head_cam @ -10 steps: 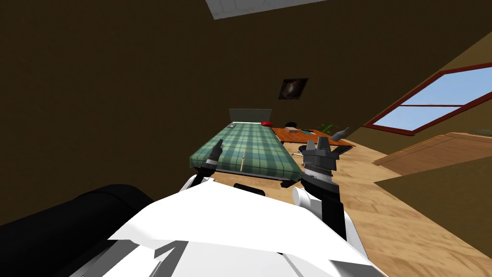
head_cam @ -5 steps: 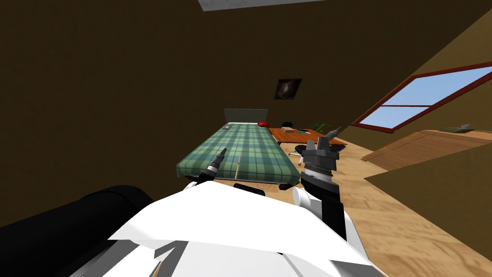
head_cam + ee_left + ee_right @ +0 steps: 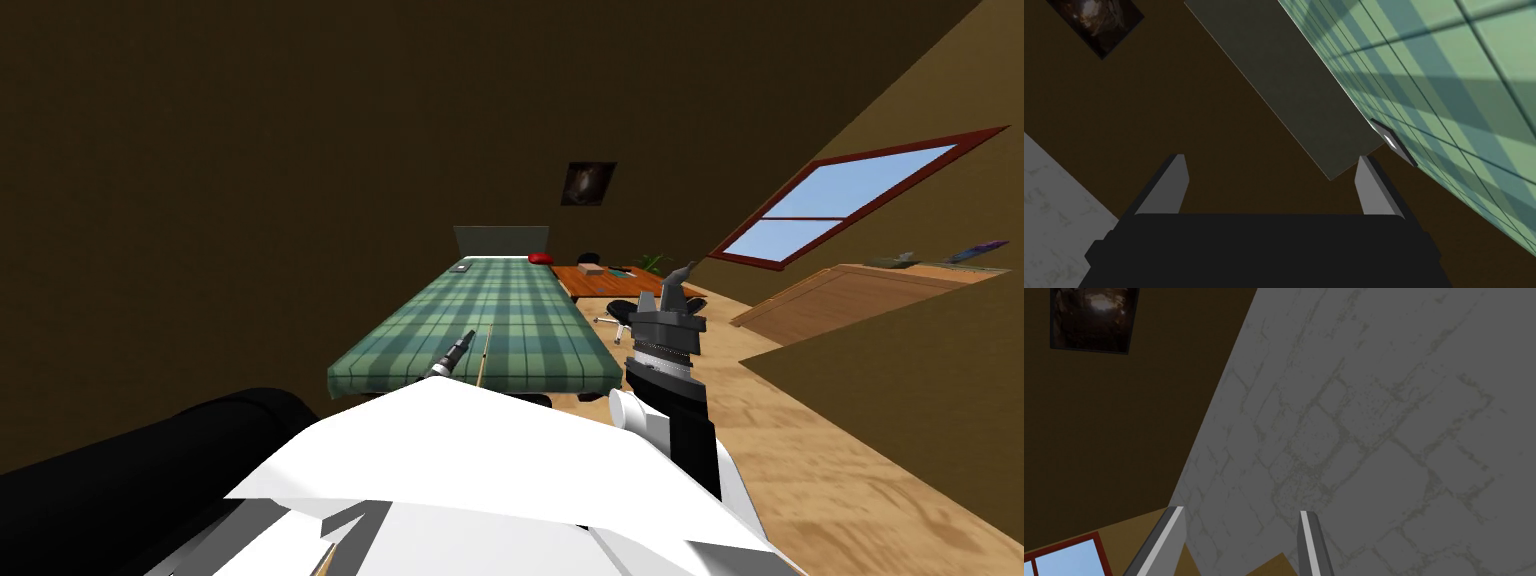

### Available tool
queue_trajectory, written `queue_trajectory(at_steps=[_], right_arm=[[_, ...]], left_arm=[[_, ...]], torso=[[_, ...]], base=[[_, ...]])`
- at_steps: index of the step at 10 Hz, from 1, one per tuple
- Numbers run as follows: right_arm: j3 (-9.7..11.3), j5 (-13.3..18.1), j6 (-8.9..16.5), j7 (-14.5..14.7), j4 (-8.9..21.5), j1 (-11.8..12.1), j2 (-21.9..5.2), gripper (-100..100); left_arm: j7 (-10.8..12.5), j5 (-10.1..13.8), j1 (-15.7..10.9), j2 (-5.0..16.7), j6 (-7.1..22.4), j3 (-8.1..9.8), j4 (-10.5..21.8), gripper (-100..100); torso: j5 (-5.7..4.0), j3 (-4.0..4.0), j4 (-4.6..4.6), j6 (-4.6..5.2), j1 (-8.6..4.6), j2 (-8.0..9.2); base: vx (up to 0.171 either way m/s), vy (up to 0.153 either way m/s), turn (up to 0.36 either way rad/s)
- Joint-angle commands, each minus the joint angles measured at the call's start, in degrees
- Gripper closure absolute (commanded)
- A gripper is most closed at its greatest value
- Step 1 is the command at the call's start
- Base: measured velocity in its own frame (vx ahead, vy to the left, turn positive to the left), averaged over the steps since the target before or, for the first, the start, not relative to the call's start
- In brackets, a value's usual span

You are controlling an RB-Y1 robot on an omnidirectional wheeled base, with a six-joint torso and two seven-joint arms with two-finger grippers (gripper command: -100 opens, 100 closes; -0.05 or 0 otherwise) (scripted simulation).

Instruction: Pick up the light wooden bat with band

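Your left gripper (image 3: pixel 1271 161), fingers wide apart and empty, hovers just left of the bat (image 3: pixel 484 356), lying lengthwise, near-to-far, on the bed (image 3: pixel 530 300).

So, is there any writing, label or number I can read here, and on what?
No readable text.
The framed picture is a dark blur.
The small flat item on the plaid bed shows a white patch, no letters.
Things on the desk are too small.
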Motion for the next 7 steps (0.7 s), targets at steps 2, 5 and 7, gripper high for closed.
queue_trajectory(at_steps=[2,5,7], right_arm=[[0.0,0.0,0.0,0.0,0.0,0.0,0.0,0],[0.0,0.0,0.0,0.0,0.0,0.0,0.0,0],[0.0,0.0,0.0,0.0,0.0,0.0,0.0,0]], left_arm=[[-0.89,-2.25,2.61,1.26,3.34,-1.64,1.09,-100],[-1.82,-4.7,5.85,2.81,6.56,-3.35,3.18,-100],[-2.66,-6.85,8.88,4.39,9.76,-4.99,5.24,-100]], torso=[[-0.02,0.05,0.02,-0.01,-0.02,0.1],[-0.03,-0.04,-0.02,-0.01,-0.1,-0.06],[-0.01,0.06,0.02,0.0,-0.02,0.11]], base=[[0.134,-0.029,-0.093],[0.188,-0.039,-0.152],[0.158,-0.03,-0.154]])
